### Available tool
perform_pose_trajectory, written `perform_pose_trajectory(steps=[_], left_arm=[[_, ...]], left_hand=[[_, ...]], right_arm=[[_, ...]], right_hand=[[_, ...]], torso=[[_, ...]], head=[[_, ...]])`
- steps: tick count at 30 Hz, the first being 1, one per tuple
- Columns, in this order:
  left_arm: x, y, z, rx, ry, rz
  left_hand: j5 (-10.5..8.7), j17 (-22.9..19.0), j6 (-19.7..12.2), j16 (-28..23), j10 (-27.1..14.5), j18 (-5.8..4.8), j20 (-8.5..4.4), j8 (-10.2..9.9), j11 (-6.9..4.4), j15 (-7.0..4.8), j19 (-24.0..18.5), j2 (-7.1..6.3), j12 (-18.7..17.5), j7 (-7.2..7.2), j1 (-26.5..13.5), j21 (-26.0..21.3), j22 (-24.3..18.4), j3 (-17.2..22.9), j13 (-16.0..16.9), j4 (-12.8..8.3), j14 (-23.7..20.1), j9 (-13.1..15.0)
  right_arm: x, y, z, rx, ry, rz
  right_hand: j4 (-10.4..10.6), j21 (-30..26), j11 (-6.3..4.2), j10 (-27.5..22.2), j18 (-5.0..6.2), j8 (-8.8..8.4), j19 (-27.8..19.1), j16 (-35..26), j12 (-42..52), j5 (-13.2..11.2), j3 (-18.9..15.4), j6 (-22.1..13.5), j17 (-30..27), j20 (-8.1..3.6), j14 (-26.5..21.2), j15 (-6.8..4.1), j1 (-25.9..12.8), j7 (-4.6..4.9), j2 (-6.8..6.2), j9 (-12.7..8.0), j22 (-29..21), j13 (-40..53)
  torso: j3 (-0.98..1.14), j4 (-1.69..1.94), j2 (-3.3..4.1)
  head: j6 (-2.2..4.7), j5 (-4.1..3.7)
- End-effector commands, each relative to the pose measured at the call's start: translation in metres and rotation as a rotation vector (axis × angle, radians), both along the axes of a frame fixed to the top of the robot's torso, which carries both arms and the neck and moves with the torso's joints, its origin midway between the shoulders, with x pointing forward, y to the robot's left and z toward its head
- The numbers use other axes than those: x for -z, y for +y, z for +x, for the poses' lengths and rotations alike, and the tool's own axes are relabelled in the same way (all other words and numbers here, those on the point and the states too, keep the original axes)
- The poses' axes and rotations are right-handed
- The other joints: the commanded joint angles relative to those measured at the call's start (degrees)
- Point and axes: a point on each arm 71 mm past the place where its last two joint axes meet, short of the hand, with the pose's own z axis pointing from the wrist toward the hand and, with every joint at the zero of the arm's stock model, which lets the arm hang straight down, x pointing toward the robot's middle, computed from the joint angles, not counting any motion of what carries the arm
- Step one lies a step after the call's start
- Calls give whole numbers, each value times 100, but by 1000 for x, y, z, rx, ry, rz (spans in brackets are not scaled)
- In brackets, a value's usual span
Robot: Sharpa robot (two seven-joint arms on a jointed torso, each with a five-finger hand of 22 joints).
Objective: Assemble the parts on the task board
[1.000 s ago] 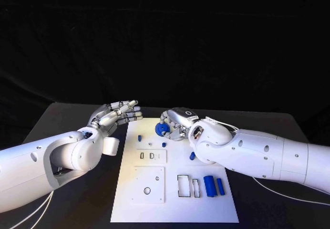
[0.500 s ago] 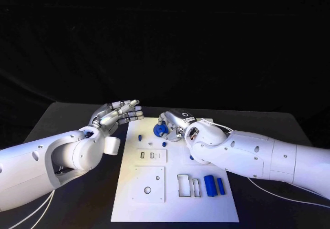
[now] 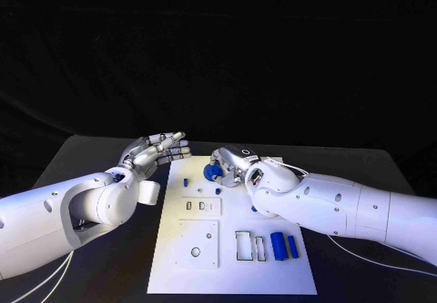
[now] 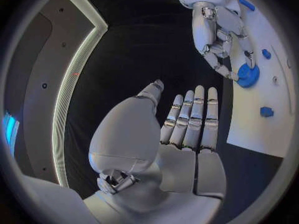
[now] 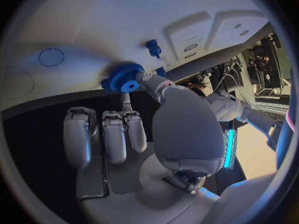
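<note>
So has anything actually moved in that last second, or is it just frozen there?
Barely. The right hand has crept slightly toward the left, keeping its hold on the blue gear over the task board. The left hand stays raised with nothing in it, and the blue parts on the board lie where they were.

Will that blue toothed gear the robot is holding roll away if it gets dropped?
Probably. The round blue toothed gear, pinched in the right hand, looks like stiff, light plastic. On edge it might roll across the white task board; landing flat, it likely stays put.
</note>
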Motion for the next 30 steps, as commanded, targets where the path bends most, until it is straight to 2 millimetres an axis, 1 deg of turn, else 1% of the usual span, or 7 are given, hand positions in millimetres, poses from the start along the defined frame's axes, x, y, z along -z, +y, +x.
perform_pose_trajectory(steps=[1,6,9,11,13,17,30], left_arm=[[-2,-3,-1,18,-7,-11],[-2,-3,-1,19,-6,-11],[-2,-3,0,19,-6,-11],[-1,-3,0,20,-5,-11],[-1,-3,0,19,-5,-11],[-1,-3,0,18,-5,-10],[-1,-3,0,17,-5,-10]], left_hand=[[-24,8,-28,-34,16,61,18,-10,27,16,31,33,-38,251,-7,-34,-8,-22,4,-22,-2,-3],[-26,13,-32,-41,22,60,19,-6,28,17,32,35,-48,251,-18,-38,-14,-30,4,-24,-6,-2],[-26,13,-32,-41,22,60,19,-6,28,17,32,35,-48,251,-18,-38,-14,-30,4,-24,-6,-2],[-26,13,-32,-41,22,60,19,-6,28,17,32,35,-48,251,-18,-38,-14,-30,4,-24,-6,-2],[-26,13,-32,-41,22,60,19,-6,28,17,32,35,-48,251,-18,-38,-14,-30,4,-24,-6,-2],[-26,13,-32,-41,22,60,19,-6,28,17,32,35,-48,251,-18,-38,-14,-30,4,-24,-6,-2],[-26,13,-32,-41,22,60,19,-6,28,17,32,35,-48,251,-18,-38,-14,-30,4,-24,-6,-2]], right_arm=[[3,2,-1,-9,14,-19],[4,3,-1,-9,20,-20],[4,3,-1,-10,30,-25],[5,2,-1,-11,41,-30],[6,1,-1,-11,56,-32],[8,-1,-1,-9,76,-34],[12,-12,5,34,128,-51]], right_hand=[[-1,-23,56,293,-104,-80,12,23,-36,-55,41,-93,1506,26,596,33,-62,43,-18,-34,662,1089],[-2,-45,133,249,-99,-336,-2,23,-85,-240,-40,-356,1506,90,596,101,-134,123,-65,-157,650,1037],[56,-62,178,217,-94,-458,-12,23,-119,-214,-261,-523,1506,134,596,144,-219,167,-77,-245,643,1000],[106,-62,177,220,-94,-433,-9,23,-113,-208,-374,-467,1506,144,596,148,-261,162,-56,-251,648,1006],[182,-46,151,245,-99,-346,8,23,-83,-180,-512,-302,1506,138,596,131,-336,126,-42,-227,672,1038],[296,-38,134,253,-102,-327,20,23,-73,-71,-663,-261,1506,121,596,115,-433,109,-3,-227,690,1048],[522,-43,117,262,-103,-314,24,23,-64,83,-784,-219,1506,104,596,98,-587,91,121,-233,699,1058]], torso=[[-5,8,3],[-4,1,3],[-4,3,3],[-5,7,2],[-6,9,0],[-3,1,2],[-1,2,1]], head=[[9,-16],[1,-9],[1,-9],[6,-12],[11,-13],[6,-4],[8,-10]])
